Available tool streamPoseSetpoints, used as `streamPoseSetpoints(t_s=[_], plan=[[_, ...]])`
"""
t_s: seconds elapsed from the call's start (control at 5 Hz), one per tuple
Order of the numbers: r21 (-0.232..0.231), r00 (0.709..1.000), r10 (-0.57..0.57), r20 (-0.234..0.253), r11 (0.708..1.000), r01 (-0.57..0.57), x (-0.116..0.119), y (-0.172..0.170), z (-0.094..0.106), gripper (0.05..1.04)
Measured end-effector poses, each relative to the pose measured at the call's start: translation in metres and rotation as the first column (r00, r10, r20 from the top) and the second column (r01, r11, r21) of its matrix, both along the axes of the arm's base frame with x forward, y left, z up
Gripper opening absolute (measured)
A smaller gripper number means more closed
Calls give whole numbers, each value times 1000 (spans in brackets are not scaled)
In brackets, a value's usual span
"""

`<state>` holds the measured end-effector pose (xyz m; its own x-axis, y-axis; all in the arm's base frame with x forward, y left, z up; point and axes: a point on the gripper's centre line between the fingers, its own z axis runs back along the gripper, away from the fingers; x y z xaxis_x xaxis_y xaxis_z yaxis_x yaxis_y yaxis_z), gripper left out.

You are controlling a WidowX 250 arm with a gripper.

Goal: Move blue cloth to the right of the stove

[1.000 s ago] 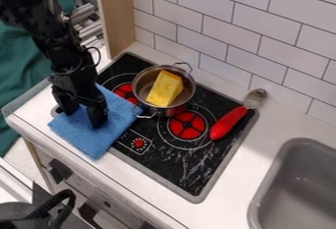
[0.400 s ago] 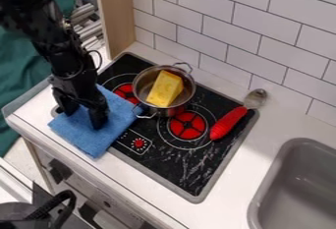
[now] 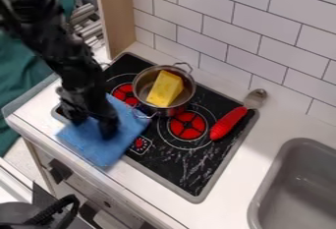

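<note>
The black gripper [image 3: 94,127] is at the left, over the stove's front left corner, its two fingers apart and low on the blue cloth [image 3: 98,152]. The cloth lies flat under and around the fingertips, partly hidden by them. It covers the front left part of the black stove [image 3: 190,166] and hangs over onto the white counter edge. Its right side comes close to the pot and the stove's dial.
A metal pot [image 3: 182,106] with a yellow block [image 3: 164,89] in it stands on the back left of the stove. A red-handled spoon [image 3: 228,123] lies across the stove's right edge. A grey sink [image 3: 298,188] is at the lower right, and a tiled wall rises behind.
The gripper has moved right and slightly toward the counter's front, and the blue cloth has slid along with it. Pot and spoon have stayed put.
</note>
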<state>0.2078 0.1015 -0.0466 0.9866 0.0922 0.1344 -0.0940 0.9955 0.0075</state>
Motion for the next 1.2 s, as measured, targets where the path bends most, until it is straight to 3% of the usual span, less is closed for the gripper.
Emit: streamPoseSetpoints(t_s=[0.4,0.6,0.8,1.2], plan=[[16,995,-90,-39,996,91,-20,-65,5,1005],[31,995,-99,-27,995,100,-16,-92,10,1005],[30,992,-124,-11,992,124,-1,-121,16,1005],[-19,1000,-26,-15,999,26,34,-130,11,1005]])
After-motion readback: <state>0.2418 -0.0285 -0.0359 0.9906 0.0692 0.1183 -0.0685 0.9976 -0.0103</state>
